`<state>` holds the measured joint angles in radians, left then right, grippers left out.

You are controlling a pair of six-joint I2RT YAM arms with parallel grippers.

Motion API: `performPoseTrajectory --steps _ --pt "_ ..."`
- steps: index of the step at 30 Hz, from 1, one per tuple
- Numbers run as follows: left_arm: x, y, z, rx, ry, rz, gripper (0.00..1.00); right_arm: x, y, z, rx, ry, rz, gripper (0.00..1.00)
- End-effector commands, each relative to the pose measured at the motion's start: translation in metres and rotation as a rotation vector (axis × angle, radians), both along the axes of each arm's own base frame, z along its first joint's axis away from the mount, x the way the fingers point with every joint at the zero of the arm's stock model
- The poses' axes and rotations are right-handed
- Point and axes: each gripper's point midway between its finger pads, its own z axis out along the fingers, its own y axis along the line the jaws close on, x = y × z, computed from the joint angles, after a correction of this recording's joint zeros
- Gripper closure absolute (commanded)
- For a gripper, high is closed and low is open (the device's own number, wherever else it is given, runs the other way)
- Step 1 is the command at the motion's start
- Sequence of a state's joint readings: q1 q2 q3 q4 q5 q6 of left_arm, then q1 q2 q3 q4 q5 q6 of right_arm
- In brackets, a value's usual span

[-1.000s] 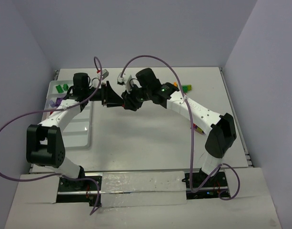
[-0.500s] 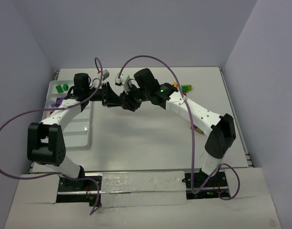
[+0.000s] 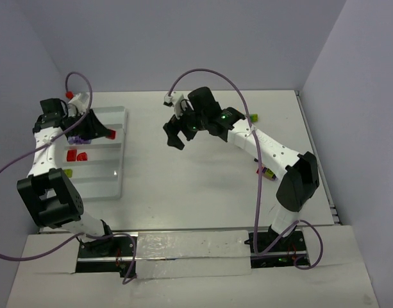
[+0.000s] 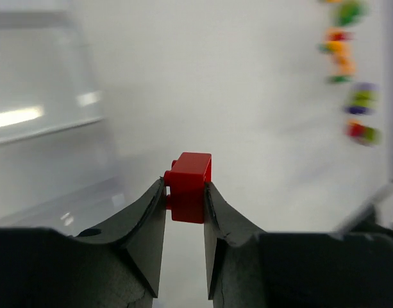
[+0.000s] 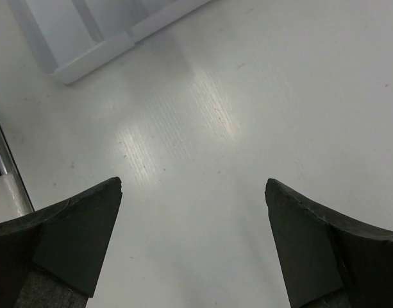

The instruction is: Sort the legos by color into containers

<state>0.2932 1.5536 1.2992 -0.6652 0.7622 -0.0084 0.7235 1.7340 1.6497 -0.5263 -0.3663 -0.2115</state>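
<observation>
A red lego (image 4: pixel 191 174) is pinched between the tips of my left gripper (image 4: pixel 185 196), which is shut on it. From above, that gripper (image 3: pixel 105 132) hangs over the right side of the white compartment tray (image 3: pixel 109 183), with the red lego (image 3: pixel 111 134) at its tip. Two red legos (image 3: pixel 76 155) lie in one tray compartment, a lime one (image 3: pixel 68 172) in a nearer compartment and purple ones (image 3: pixel 81 138) beside the arm. My right gripper (image 3: pixel 175 137) (image 5: pixel 193 192) stands wide open above bare table, nothing between its fingers.
Loose legos lie at the right: a lime one (image 3: pixel 252 117) behind the right arm and a small cluster (image 3: pixel 265 171) under its forearm. They show blurred in the left wrist view (image 4: pixel 350 70). A tray corner (image 5: pixel 97 48) shows beyond the right fingers.
The two grippers were together at the table's middle. My left arm has swung left over the tray carrying the red lego. The right gripper has opened wide and drawn slightly back.
</observation>
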Motion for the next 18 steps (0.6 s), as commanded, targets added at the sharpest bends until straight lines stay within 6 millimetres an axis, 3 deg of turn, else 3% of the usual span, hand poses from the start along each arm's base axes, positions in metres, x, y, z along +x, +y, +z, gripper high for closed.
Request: performPoseTrajectory --steps 1,9,18 --pt "-0.013 0.115 -0.037 0.560 0.108 0.264 1.00 0.011 -0.018 0.023 0.064 0.016 -0.034 0.00" --pt "-0.003 0.168 -0.049 0.733 0.128 0.446 1.00 0.036 -0.045 0.017 0.028 0.064 -0.124 0.00" --pt "0.003 0.203 -0.072 0.799 0.155 0.488 1.00 0.045 -0.059 0.008 -0.023 0.089 -0.184 0.00"
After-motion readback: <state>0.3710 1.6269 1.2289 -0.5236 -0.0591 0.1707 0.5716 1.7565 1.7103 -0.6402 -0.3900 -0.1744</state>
